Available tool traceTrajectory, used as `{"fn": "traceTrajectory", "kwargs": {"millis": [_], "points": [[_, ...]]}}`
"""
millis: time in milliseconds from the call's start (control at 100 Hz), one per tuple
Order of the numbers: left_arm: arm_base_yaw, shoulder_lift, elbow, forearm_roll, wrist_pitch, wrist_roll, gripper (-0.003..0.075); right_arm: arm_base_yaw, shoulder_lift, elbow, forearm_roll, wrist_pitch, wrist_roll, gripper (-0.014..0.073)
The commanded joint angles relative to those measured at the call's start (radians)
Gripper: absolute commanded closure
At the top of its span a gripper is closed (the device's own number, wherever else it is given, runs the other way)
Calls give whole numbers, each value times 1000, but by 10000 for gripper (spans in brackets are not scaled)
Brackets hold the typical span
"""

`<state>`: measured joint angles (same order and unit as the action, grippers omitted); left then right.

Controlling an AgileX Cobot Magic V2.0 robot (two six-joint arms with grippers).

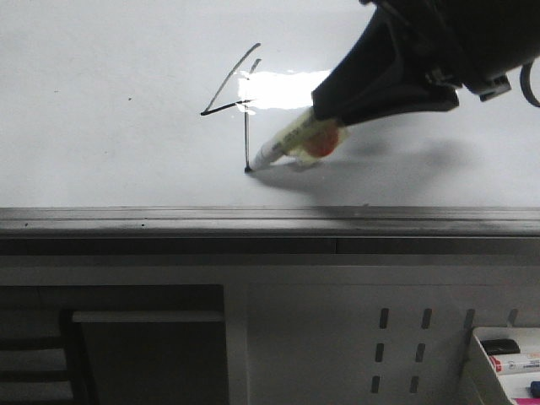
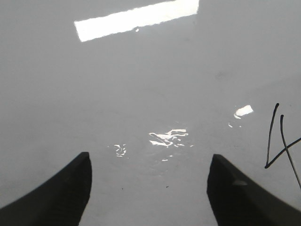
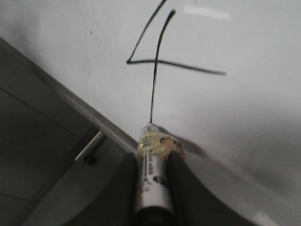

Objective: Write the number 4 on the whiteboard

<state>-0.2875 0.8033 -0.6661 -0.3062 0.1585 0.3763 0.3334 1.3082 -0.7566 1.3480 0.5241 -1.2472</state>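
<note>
The whiteboard (image 1: 101,143) fills the upper front view, with its grey rail (image 1: 253,221) below. A black open-topped number 4 (image 1: 245,105) is drawn on it, beside a bright light reflection. It also shows in the left wrist view (image 2: 282,141) and the right wrist view (image 3: 157,61). My right gripper (image 1: 325,114) is shut on a white marker (image 1: 283,145) wrapped in yellowish tape. The marker tip touches the board at the bottom end of the 4's stem (image 1: 248,169). In the right wrist view the marker (image 3: 153,174) sits between the two fingers. My left gripper (image 2: 148,188) is open and empty over bare board.
Below the rail is a grey perforated panel (image 1: 401,342). A white tray (image 1: 485,371) with markers sits at the lower right of the front view. A dark opening (image 1: 110,299) is at the lower left.
</note>
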Motion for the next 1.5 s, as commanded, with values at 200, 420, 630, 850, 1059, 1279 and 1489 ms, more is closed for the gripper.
{"fn": "traceTrajectory", "kwargs": {"millis": [200,420,630,850,1059,1279,1489], "points": [[-198,31,-29,-15,-100,-9,249,-5,-170,-28,-22,141,59,645],[-542,157,-29,143,-204,-9,253,-5,-201,-28,-32,216,90,645],[-660,265,-29,196,-259,-9,350,-5,-215,-55,-32,237,110,645],[-660,297,-31,198,-281,-9,351,-5,-213,-85,-49,280,121,645],[-660,297,-31,198,-295,-9,353,-5,-213,-87,-58,315,121,645],[-660,297,-31,198,-295,-9,421,-5,-213,-87,-58,337,121,645],[-660,297,-31,198,-295,-9,521,-5,-213,-87,-58,363,121,646]]}}
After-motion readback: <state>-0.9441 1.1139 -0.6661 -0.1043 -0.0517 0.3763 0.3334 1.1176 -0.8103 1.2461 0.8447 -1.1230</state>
